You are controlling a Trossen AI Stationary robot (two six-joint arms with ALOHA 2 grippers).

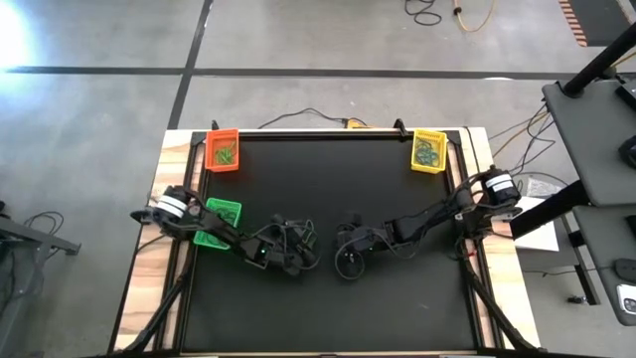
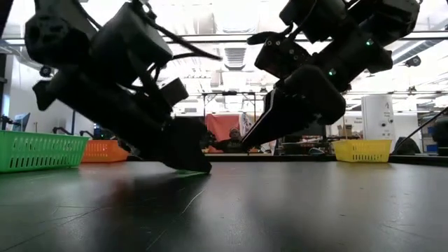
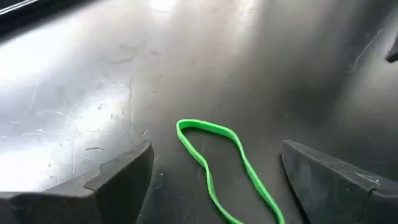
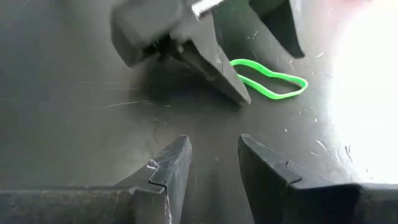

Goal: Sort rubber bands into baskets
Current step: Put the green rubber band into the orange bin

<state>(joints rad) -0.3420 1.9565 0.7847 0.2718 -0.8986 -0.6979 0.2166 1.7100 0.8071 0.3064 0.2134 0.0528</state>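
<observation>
Left claw (image 3: 214, 177) wide open, empty, straddling green rubber band (image 3: 227, 168) flat on surface (image 3: 93, 81). Pinch low. Right claw (image 4: 214, 162) near band, half open, empty.

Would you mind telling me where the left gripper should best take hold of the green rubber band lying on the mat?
Probably across the narrow middle of the green rubber band, coming straight down from above. It lies flat on the black mat as a long, thin loop whose two strands run close together there, so one pinch could catch both. The left gripper already straddles it with fingers open.
</observation>
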